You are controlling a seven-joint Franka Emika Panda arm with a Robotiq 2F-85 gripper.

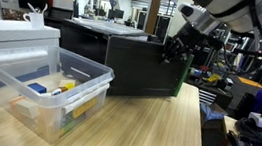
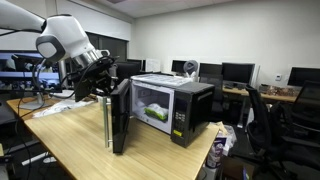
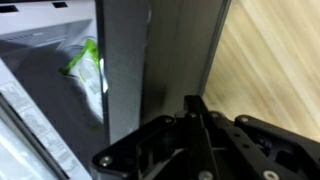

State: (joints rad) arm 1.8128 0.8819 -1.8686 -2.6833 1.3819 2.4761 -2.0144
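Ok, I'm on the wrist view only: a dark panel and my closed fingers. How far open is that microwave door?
Observer: The microwave door is swung wide open. The gripper is shut, up by the top of the door's free edge.
Operator: Anything else on the table I should know about?
Observer: Yes, a clear plastic bin with small items in it stands on the table, apart from the door.

black microwave, green and white bag, pale wood table.
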